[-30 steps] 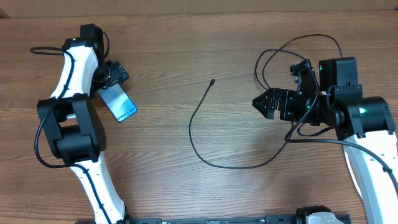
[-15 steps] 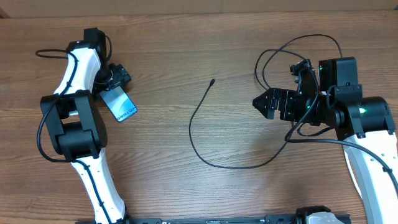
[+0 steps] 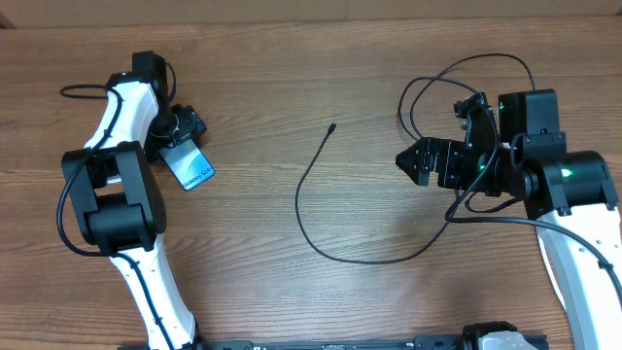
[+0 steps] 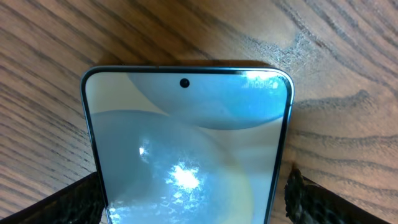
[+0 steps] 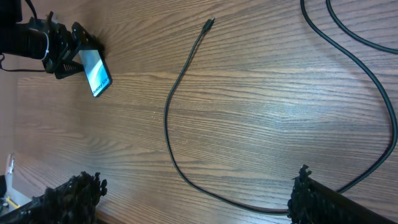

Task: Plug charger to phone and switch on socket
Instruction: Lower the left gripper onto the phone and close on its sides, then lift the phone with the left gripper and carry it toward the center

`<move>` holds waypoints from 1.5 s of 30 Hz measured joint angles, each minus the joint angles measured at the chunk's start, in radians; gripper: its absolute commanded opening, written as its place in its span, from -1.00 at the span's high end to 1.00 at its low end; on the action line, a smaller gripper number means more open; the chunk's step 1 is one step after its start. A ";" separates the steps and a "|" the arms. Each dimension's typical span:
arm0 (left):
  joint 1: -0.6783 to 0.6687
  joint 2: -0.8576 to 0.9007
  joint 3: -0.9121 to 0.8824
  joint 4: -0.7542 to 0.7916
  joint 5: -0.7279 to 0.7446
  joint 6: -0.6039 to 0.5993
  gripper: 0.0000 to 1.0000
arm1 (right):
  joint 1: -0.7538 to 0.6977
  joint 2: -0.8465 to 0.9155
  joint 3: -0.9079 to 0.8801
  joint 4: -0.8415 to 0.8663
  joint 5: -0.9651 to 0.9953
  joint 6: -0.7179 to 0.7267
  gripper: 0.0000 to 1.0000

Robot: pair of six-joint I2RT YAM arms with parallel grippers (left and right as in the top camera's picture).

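Left arm's swung in a touch. My left gripper (image 4: 193,202) pinches the phone (image 4: 186,137) by its sides, white text too tiny to read. Right gripper (image 5: 189,193) gapes, empty. Charger (image 3: 297,199) lies mid-table.

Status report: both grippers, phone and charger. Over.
Left gripper shut on phone. Right gripper open, empty. Charger loose on table, tip apart from phone. Socket not in view.

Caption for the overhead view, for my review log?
Left gripper holds the phone; the charger lies loose mid-table, its tip unplugged, right gripper open nearby.
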 measured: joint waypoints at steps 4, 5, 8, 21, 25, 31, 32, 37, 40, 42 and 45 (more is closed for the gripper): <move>0.000 -0.004 -0.007 -0.008 0.006 0.000 -0.80 | 0.000 0.000 0.000 0.000 0.000 0.000 -1.00; 0.000 -0.005 -0.007 -0.014 0.009 0.000 -0.77 | 0.000 0.000 0.000 0.000 0.000 0.000 -1.00; 0.000 -0.006 -0.009 -0.029 0.017 0.000 -0.74 | 0.000 0.000 0.000 0.000 0.000 0.000 -1.00; -0.023 -0.006 -0.011 -0.058 0.031 0.000 -0.71 | 0.000 0.000 0.000 0.000 0.000 0.000 -1.00; -0.055 -0.008 -0.013 -0.058 0.032 0.000 -0.70 | 0.000 0.000 0.000 0.001 0.000 0.000 -1.00; -0.091 -0.008 -0.013 -0.058 0.036 -0.008 -0.67 | 0.000 0.000 0.000 0.000 0.000 0.000 -1.00; -0.096 -0.008 -0.013 -0.058 0.038 -0.011 -0.67 | 0.000 0.000 0.000 0.000 0.000 0.000 -1.00; -0.128 -0.008 -0.014 -0.061 0.042 -0.017 -0.66 | 0.000 0.000 0.000 0.000 0.000 0.000 -1.00; -0.161 -0.008 -0.014 -0.061 0.042 -0.019 -0.66 | 0.000 0.000 0.000 0.001 0.000 0.000 -1.00; -0.183 -0.008 -0.014 -0.059 0.042 -0.019 -0.65 | 0.000 0.000 0.000 0.001 0.000 0.000 -1.00; -0.222 -0.009 -0.014 -0.052 0.042 -0.019 -0.64 | 0.000 0.000 0.000 0.000 0.000 0.000 -1.00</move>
